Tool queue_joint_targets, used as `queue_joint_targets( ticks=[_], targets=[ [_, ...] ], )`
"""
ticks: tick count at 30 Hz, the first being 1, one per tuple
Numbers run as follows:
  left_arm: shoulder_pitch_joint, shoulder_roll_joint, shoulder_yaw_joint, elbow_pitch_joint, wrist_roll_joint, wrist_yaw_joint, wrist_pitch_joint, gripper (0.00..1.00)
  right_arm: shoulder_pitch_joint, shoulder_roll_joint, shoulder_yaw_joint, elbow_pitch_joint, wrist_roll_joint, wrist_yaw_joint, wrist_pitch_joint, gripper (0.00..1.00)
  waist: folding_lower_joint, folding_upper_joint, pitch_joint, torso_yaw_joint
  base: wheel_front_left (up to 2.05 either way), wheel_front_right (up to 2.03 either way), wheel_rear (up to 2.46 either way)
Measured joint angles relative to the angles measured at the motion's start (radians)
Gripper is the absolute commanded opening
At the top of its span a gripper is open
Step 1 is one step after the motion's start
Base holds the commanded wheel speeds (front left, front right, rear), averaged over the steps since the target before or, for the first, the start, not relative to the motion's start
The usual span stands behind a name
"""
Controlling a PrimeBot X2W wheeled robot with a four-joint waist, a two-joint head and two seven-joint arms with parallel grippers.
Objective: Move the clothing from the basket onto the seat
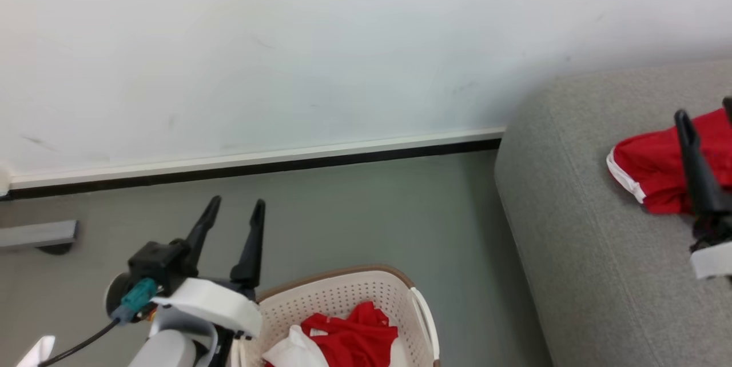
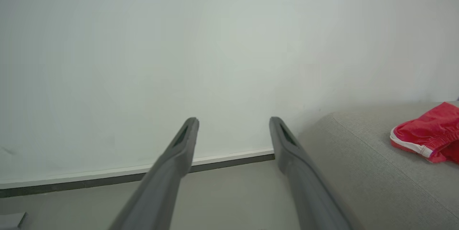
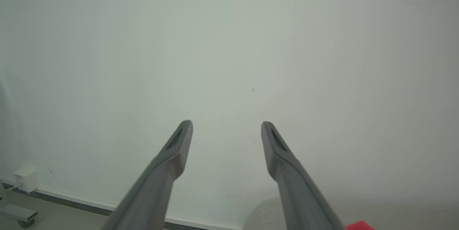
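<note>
Two claws, both spread apart and empty: left claw [image 1: 237, 202] hangs over the floor [image 1: 372, 212] at 10 o'clock of the basket [image 1: 343, 275], right claw [image 3: 226, 125] is out at 3 o'clock over the seat [image 1: 572, 212], fingers aimed at the wall [image 1: 286, 41]. One red garment [image 1: 652, 172] lies on the seat by the right claw, contact unclear; more red clothing [image 1: 354, 338] sits crumpled in the basket at 6 o'clock.

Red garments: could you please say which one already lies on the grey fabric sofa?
The red garment with white trim, on the grey sofa at right; the other red garment sits in the cream perforated basket.
</note>
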Motion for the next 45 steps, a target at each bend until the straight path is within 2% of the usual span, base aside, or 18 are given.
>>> queue_joint_targets(
  ticks=[4, 10, 13, 17, 20, 30, 45],
  targets=[
    [0.043, 0.001, 0.057, -0.016, 0.010, 0.013, 0.000, 1.00, 0.144, 0.133, -0.121, -0.073, -0.113, 0.000, 0.000, 1.00, 0.0000, 0.0000, -0.019, 0.037, 0.00, 0.00, 0.00],
    [0.107, -0.028, 0.133, -0.042, 0.034, 0.031, 0.000, 1.00, 0.288, 0.267, -0.192, -0.144, -0.214, 0.000, 0.000, 1.00, 0.0000, 0.0000, -0.047, 0.093, 0.00, 0.00, 0.00],
    [0.130, -0.048, 0.173, -0.055, 0.069, 0.040, 0.000, 1.00, 0.335, 0.300, -0.182, -0.157, -0.268, 0.000, -0.002, 1.00, 0.0001, 0.0000, -0.054, 0.118, 0.00, 0.00, 0.00],
    [0.168, -0.060, 0.221, -0.090, 0.175, 0.065, 0.000, 1.00, 0.373, 0.349, -0.237, -0.167, -0.325, 0.000, -0.002, 1.00, 0.0000, 0.0000, -0.057, 0.137, 0.00, 0.00, 0.00],
    [0.198, -0.103, 0.262, -0.112, 0.228, 0.062, 0.000, 1.00, 0.405, 0.394, -0.274, -0.159, -0.378, 0.000, -0.002, 1.00, 0.0000, 0.0000, -0.053, 0.143, 0.00, 0.00, 0.00],
    [0.225, -0.160, 0.352, -0.091, 0.286, 0.016, 0.000, 1.00, 0.403, 0.407, -0.271, -0.094, -0.416, 0.000, -0.002, 1.00, 0.0001, 0.0000, -0.037, 0.123, 0.00, 0.00, 0.00],
    [0.218, -0.196, 0.409, -0.070, 0.332, -0.030, 0.000, 1.00, 0.378, 0.392, -0.247, -0.079, -0.411, 0.000, -0.002, 1.00, 0.0001, 0.0000, -0.022, 0.106, 0.00, 0.00, 0.00]
  ],
)
